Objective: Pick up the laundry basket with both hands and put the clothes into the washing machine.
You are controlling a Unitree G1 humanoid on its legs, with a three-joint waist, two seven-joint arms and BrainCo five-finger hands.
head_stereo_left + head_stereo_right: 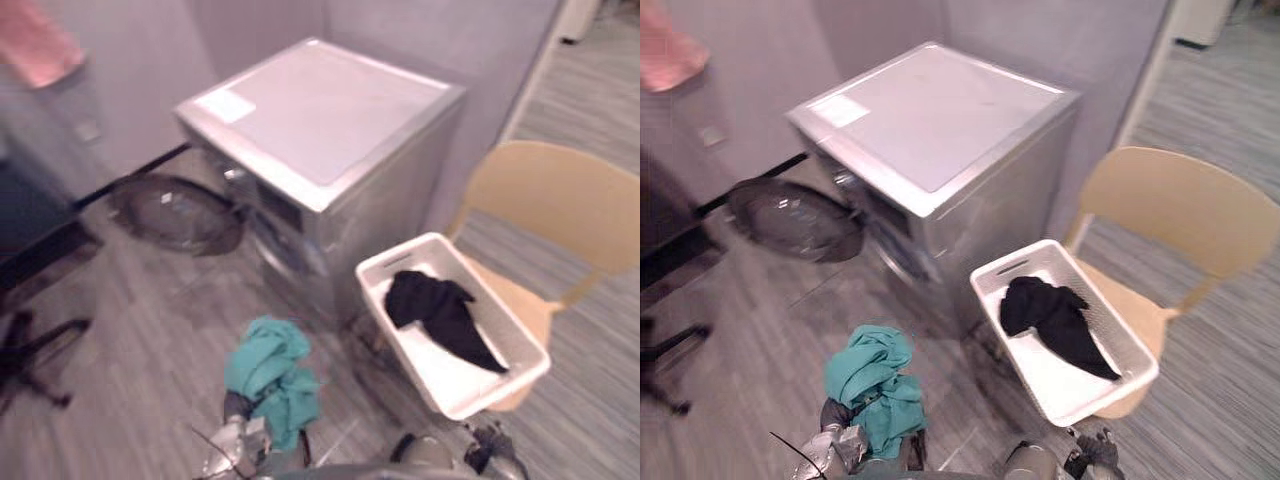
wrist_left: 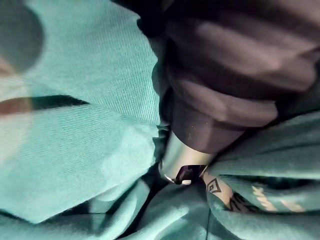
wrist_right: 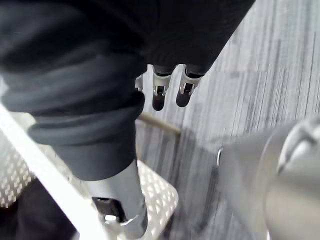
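A white laundry basket rests tilted on a wooden chair, and a black garment lies inside it. My left hand is low in the eye views, shut on a teal garment that bunches above it. The left wrist view has that teal cloth wrapped around the thumb. My right hand hangs open by the basket's near corner, fingers straight and touching nothing. The silver washing machine stands behind, with its dark round door swung open to the left.
The chair stands by the machine's right side, near a grey wall. A dark piece of furniture with a black legged base is at the far left. Something pink shows at the top left. Grey plank floor lies before the machine.
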